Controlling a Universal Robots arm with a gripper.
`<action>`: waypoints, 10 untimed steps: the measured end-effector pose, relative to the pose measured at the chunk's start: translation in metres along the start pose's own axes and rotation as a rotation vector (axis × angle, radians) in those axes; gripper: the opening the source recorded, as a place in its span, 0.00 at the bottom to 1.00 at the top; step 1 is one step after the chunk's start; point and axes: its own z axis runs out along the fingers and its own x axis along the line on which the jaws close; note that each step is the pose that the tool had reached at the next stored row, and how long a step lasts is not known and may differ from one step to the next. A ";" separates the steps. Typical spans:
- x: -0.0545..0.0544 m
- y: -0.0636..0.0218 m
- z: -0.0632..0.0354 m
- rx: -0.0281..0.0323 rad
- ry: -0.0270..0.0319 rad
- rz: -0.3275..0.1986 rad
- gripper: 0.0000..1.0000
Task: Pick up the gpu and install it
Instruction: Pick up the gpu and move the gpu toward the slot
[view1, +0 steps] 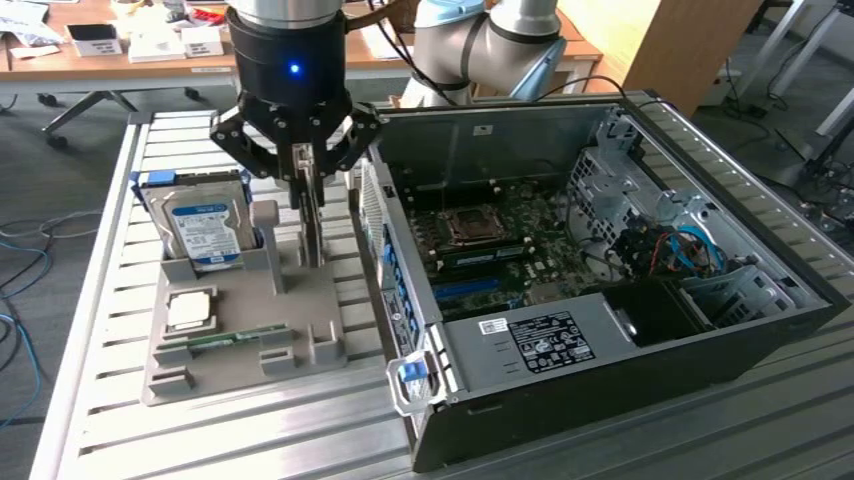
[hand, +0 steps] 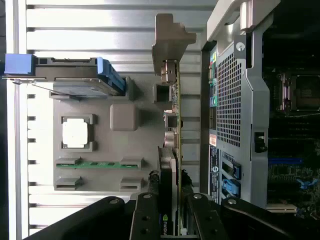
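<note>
The gpu (view1: 311, 222) hangs on edge above the grey holder (view1: 240, 325), close to the open computer case (view1: 747, 330). In the wrist view the gpu (hand: 173, 125) appears edge-on: a thin green board with a dark block along one face and its silver bracket at the far end. My gripper (view1: 307, 168) hangs straight above it. Its black fingers (hand: 146, 210) press on both faces of the card, so the gripper (hand: 171, 202) is shut on it. The card's lower edge is clear of the holder's slot.
The holder carries a hard drive (view1: 207, 228) with a blue-white label, a square processor chip (view1: 191, 308) and a narrow green memory stick (view1: 235, 338). The case lies open with its motherboard (view1: 514, 250) exposed. Everything rests on a slatted metal table (view1: 94, 400).
</note>
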 end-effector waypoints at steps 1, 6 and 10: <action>0.000 0.0001 -0.0014 0.0000 0.0001 0.000 0.27; 0.000 0.0004 -0.0073 0.0000 -0.0001 0.000 0.27; 0.000 0.0006 -0.0105 -0.0001 -0.0001 0.000 0.27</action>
